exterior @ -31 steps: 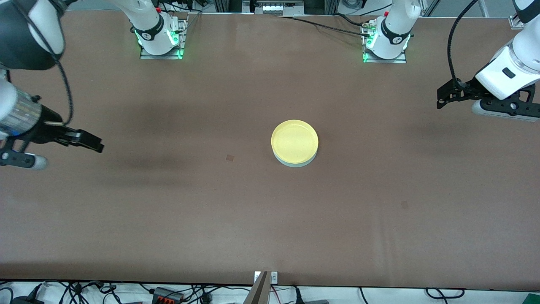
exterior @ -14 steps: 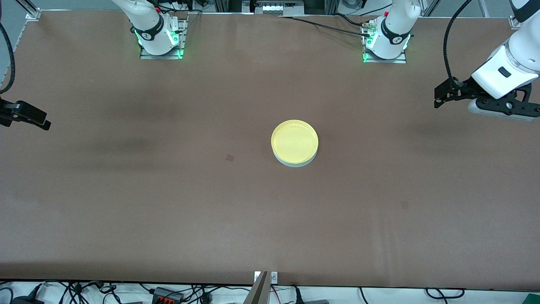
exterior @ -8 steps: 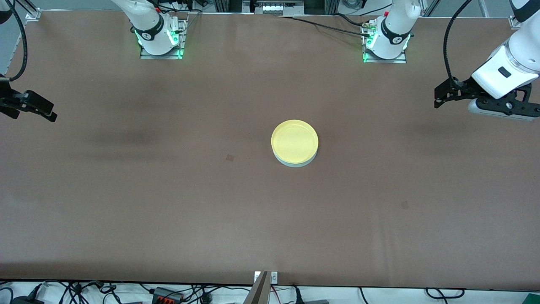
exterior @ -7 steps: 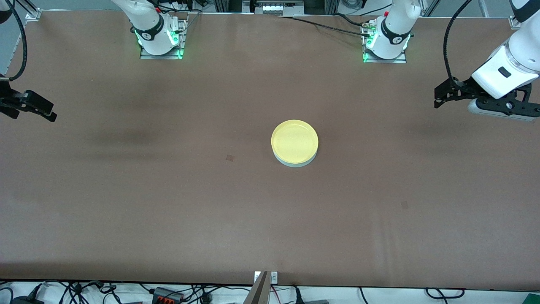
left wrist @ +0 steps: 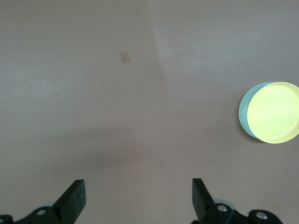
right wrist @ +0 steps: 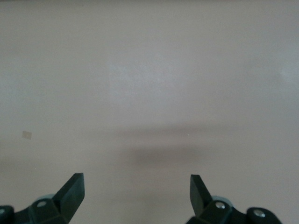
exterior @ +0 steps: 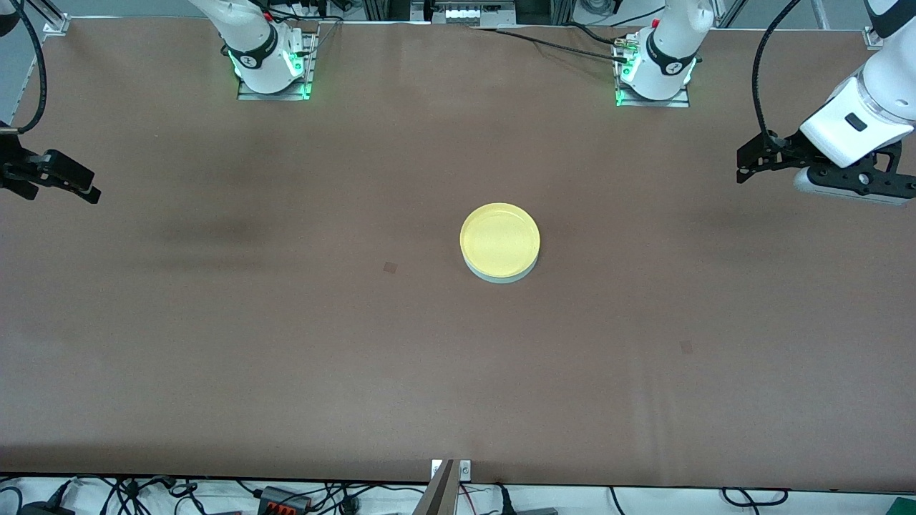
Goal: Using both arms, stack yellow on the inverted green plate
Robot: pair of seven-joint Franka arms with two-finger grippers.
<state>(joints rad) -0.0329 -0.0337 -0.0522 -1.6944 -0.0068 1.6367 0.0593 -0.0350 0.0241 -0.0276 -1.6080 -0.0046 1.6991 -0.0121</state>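
Note:
The yellow plate (exterior: 499,239) lies rim up on the green plate (exterior: 502,278) in the middle of the table; only a thin mint edge of the green plate shows beneath it. In the left wrist view the yellow plate (left wrist: 274,112) covers all but a crescent of the green plate (left wrist: 243,112). My left gripper (exterior: 742,169) hangs open and empty over the left arm's end of the table, well apart from the stack. My right gripper (exterior: 91,189) hangs open and empty over the right arm's end. Both wrist views show spread fingers, the left gripper (left wrist: 138,191) and right gripper (right wrist: 135,184) over bare tabletop.
The brown table (exterior: 286,357) carries a small dark square mark (exterior: 390,267) near the stack, toward the right arm's end. The two arm bases (exterior: 270,68) (exterior: 655,71) stand at the table's back edge. Cables lie below the front edge.
The right gripper pulled back from over the table to its end, then crept slightly inward again. The left arm and the plates have stayed still.

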